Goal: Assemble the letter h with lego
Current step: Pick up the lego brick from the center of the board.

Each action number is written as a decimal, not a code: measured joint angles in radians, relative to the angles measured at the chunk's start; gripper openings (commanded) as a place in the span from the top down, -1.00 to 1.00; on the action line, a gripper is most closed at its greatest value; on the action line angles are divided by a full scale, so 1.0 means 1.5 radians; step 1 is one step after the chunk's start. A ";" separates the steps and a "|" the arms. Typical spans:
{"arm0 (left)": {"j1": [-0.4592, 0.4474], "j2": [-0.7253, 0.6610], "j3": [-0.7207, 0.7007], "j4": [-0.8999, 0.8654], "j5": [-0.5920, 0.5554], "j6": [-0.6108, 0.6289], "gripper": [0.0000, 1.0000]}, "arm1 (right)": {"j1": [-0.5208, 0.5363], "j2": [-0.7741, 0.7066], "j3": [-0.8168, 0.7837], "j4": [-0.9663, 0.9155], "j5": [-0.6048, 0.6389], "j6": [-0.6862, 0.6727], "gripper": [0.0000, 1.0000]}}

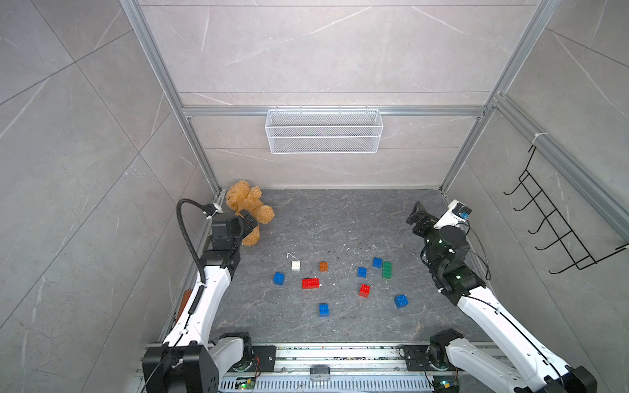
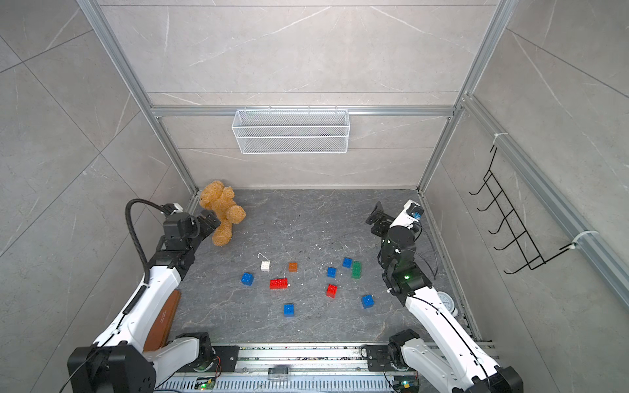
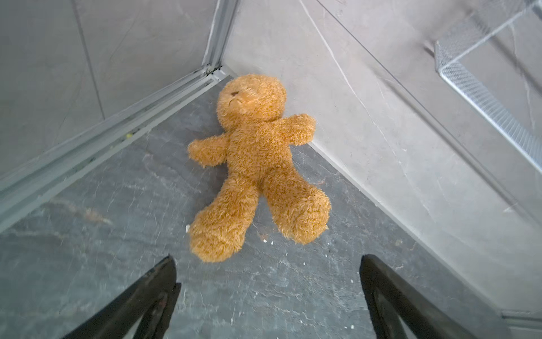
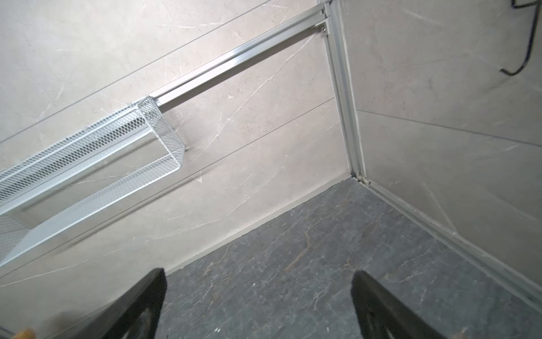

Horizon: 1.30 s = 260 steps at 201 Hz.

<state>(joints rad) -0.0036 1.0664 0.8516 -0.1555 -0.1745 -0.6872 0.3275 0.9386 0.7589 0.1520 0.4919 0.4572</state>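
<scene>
**Open and empty on both sides**

Holds the left hand [image 3: 267,261] wide open and empty above the table [image 1: 340,221], facing the teddy bear [image 3: 258,164] in a far corner. Holds the right hand [image 4: 258,273] spread and empty too, facing the other far corner. Shows lego bricks [image 1: 310,283] scattered mid-table, between both arms.

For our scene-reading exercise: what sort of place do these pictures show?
Probably a robot test cell: a left arm and right arm stand in a metal-framed, tile-walled box, with lego scattered on its floor and a mesh basket on the back wall.
</scene>
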 measured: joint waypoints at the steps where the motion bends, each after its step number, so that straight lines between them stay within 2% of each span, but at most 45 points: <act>1: 0.000 -0.003 -0.001 -0.001 0.001 -0.002 -1.00 | 0.000 0.001 0.001 -0.003 -0.002 0.001 -1.00; 28: -0.001 -0.103 -0.056 -0.062 0.017 -0.054 -1.00 | 0.004 0.047 0.059 -0.151 -0.055 0.036 -1.00; 56: -0.024 -0.145 -0.075 -0.118 0.015 -0.069 -1.00 | 0.009 0.088 0.118 -0.283 -0.109 0.053 -1.00; 97: -0.133 -0.155 -0.085 -0.191 -0.008 -0.078 -1.00 | 0.054 0.100 0.139 -0.398 -0.148 0.061 -1.00; 130: -0.245 -0.157 -0.101 -0.247 -0.046 -0.084 -0.99 | 0.105 0.102 0.139 -0.461 -0.164 0.068 -1.00; 160: -0.301 -0.150 -0.106 -0.280 -0.059 -0.097 -0.93 | 0.189 0.113 0.136 -0.494 -0.174 0.087 -1.00; 202: -0.316 -0.126 -0.133 -0.300 -0.070 -0.111 -0.83 | 0.349 0.162 0.113 -0.525 -0.163 0.146 -0.96; 248: -0.316 -0.045 -0.142 -0.280 -0.071 -0.102 -0.61 | 0.508 0.251 0.114 -0.531 -0.117 0.203 -0.96; 260: -0.316 -0.021 -0.142 -0.274 -0.075 -0.095 -0.40 | 0.535 0.275 0.116 -0.531 -0.111 0.212 -0.97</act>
<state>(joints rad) -0.4782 1.0344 0.6380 -0.5667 -0.2874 -0.8299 1.1294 1.3510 0.9337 -0.6441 0.3260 0.7750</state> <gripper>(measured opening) 0.785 0.984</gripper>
